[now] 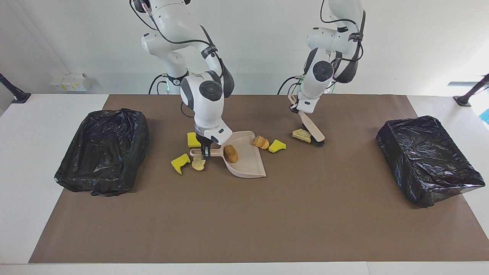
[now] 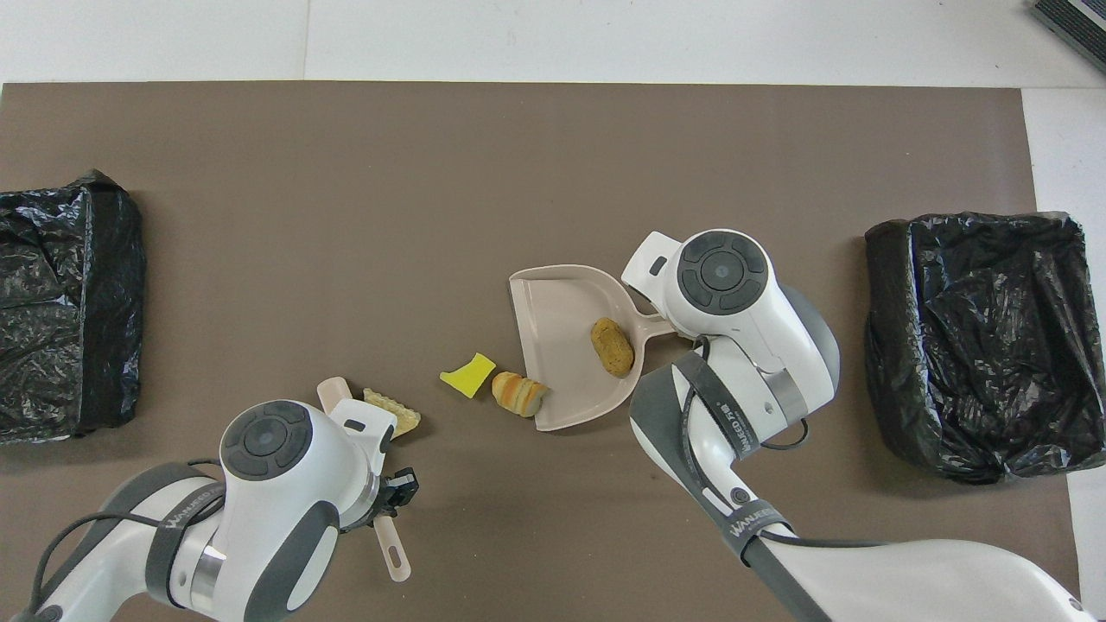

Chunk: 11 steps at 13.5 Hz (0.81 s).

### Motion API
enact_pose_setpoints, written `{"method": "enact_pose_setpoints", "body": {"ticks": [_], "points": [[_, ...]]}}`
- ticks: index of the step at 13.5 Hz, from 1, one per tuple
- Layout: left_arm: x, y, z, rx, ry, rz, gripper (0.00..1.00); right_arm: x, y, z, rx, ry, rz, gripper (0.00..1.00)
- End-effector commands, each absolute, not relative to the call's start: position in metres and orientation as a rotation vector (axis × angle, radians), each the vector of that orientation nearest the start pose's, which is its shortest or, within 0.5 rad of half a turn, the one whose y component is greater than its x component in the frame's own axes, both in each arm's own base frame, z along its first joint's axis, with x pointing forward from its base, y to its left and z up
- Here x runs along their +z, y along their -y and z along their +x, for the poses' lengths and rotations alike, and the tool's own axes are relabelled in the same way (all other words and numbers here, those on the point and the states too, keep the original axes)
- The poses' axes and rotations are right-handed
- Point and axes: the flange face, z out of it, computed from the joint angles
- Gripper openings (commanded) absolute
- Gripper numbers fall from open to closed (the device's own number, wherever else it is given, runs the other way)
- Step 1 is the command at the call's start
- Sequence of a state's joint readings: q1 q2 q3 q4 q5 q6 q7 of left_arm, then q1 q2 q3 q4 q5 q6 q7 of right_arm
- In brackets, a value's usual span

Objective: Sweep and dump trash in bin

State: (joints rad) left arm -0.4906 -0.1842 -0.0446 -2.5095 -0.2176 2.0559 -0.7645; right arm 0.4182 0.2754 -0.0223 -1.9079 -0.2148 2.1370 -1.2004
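Facing view: the left hand [image 1: 295, 108] is clamped on the brush [image 1: 314, 132], bristles down beside a tan scrap [image 1: 301, 135] (ready to push it). The right hand [image 1: 206, 152] grips the dustpan [image 1: 244, 158] handle, steadying it flat; other scraps lie around it.

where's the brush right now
The brush is in the left gripper, tilted, bristles down on the mat beside a tan scrap, toward the left arm's end from the dustpan.
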Motion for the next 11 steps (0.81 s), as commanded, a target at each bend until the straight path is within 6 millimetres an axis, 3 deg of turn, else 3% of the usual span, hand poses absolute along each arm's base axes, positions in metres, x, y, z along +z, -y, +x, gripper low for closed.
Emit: {"method": "enact_pose_setpoints", "body": {"ticks": [1, 4, 6, 8, 11], "points": [[0.336, 0.261, 0.366, 0.454, 0.504, -3.147, 0.00, 0.351, -0.226, 0.566, -0.152, -2.280, 1.954, 0.00], [0.351, 0.306, 0.378, 0.435, 0.552, -3.268, 0.00, 0.351, -0.226, 0.566, -0.152, -2.280, 1.956, 0.00], [0.341, 0.350, 0.368, 0.437, 0.462, -3.281, 0.00, 0.351, -0.226, 0.566, -0.154, -2.281, 1.956, 0.00], [0.341, 0.369, 0.379, 0.406, 0.472, -3.316, 0.00, 0.351, -0.226, 0.566, -0.154, -2.281, 1.956, 0.00], [0.346, 0.395, 0.376, 0.342, 0.412, -3.371, 0.00, 0.351, -0.226, 0.566, -0.154, -2.279, 1.958, 0.00]]}}
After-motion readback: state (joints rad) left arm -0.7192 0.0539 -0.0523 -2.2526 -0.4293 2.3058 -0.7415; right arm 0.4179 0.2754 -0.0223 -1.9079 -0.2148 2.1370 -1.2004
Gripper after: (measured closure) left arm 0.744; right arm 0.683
